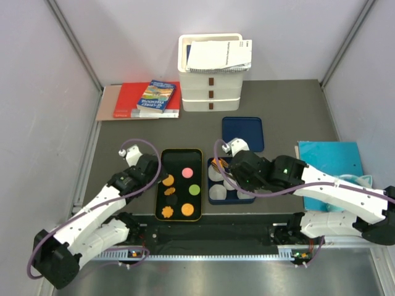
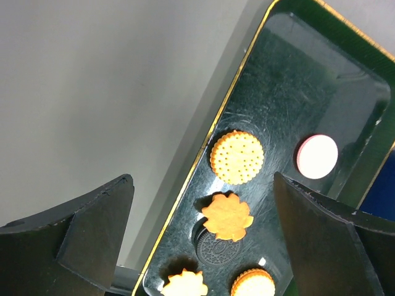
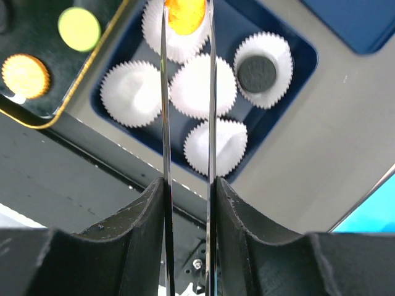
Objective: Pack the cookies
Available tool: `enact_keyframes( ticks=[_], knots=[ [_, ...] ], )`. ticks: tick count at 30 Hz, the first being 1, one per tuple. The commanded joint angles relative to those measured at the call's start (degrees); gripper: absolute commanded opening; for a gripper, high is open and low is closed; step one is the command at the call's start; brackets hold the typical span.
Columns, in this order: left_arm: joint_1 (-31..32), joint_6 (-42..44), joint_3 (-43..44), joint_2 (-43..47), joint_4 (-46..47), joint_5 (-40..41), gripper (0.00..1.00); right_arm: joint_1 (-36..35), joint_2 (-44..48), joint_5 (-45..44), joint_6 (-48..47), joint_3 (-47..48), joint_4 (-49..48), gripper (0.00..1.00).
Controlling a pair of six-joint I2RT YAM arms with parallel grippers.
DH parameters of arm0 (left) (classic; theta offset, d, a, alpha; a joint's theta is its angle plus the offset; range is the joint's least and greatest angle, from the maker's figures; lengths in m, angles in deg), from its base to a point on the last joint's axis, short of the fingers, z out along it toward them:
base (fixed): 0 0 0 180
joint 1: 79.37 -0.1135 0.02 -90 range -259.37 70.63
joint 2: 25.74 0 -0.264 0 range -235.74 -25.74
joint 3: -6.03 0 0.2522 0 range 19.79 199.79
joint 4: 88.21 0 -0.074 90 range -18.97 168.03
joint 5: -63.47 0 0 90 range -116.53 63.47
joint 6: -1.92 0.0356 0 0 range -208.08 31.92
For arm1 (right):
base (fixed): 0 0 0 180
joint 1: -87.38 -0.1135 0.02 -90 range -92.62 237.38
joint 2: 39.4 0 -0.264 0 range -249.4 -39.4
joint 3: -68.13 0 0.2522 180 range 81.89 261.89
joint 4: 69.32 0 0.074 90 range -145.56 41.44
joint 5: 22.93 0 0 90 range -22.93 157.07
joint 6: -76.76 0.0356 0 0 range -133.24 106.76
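Cookies (image 1: 186,211) lie mostly in the black tray (image 1: 176,159), but look first at your right claw (image 3: 186,7). Its two thin fingers are drawn narrow and pinch an orange cookie (image 3: 185,15) at their tips. That cookie hangs over a white paper cup (image 3: 176,40) in the blue box (image 3: 231,28), which stands just right of the black tray. Four more cups sit in the box, and the one farthest from the tray holds a black cookie (image 3: 258,71).

Your left claw (image 2: 202,182) stands wide. Its fingers straddle the tray's left rim, one over the table (image 2: 92,92) and one over the tray.

Between them, in the tray, you see a round dotted cookie (image 2: 237,157). A pink cookie (image 2: 317,156) lies nearer the tray's right side. A flower-edged cookie (image 2: 227,216) lies partly over a dark sandwich cookie (image 2: 217,250). Two more orange ones sit at the tray's near end, and a green cookie (image 1: 194,190) lies by its right rim.

Farther out, a blue lid (image 1: 242,132) lies beyond the tray's far right corner. White stacked bins (image 1: 213,92) holding papers stand behind the tray. Books (image 1: 148,98) lie off its far left corner, and a teal folder (image 1: 330,163) lies well to its right.
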Motion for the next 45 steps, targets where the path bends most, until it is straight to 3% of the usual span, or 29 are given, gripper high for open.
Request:
enact_keyframes(
  ticks=[1,10,15,18,22,24,30,38,45],
  knots=[
    [0.3,0.8,1.5,-1.9,2.7,-2.0,0.99,0.3,2.5,-1.9,2.4,-1.0,-1.6,0.3],
    [0.3,1.0,1.0,-2.6,2.5,-2.0,0.99,0.2,0.3,-1.3,1.8,-3.2,-4.8,0.33],
    [0.3,1.4,1.0,-2.3,2.2,-1.6,0.99,0.3,-1.4,-2.1,1.4,-2.0,-4.8,0.49],
    [0.3,1.4,1.1,-2.2,2.0,-1.2,0.99,0.3,-0.9,-2.7,1.3,-0.7,-5.0,0.53],
    [0.3,1.4,1.3,-1.6,1.8,-0.8,0.99,-0.7,0.1,-1.6,0.5,2.2,-5.3,0.53],
    [0.3,1.4,1.6,-1.4,1.5,-0.4,0.99,-4.5,-0.1,-2.1,-0.1,4.8,-5.8,0.52],
    [0.3,0.0,3.2,0.8,-0.8,3.6,0.99,-11.9,-8.5,-0.8,-3.7,12.1,-8.4,0.52],
    [0.2,-7.1,5.9,2.1,-10.9,12.2,0.99,-12.3,-20.4,6.6,-7.0,14.4,-14.2,0.5],
    [0.2,-13.5,4.8,5.2,-13.9,15.1,0.99,-12.7,-22.1,11.1,-7.2,13.9,-17.3,0.5]
  ],
)
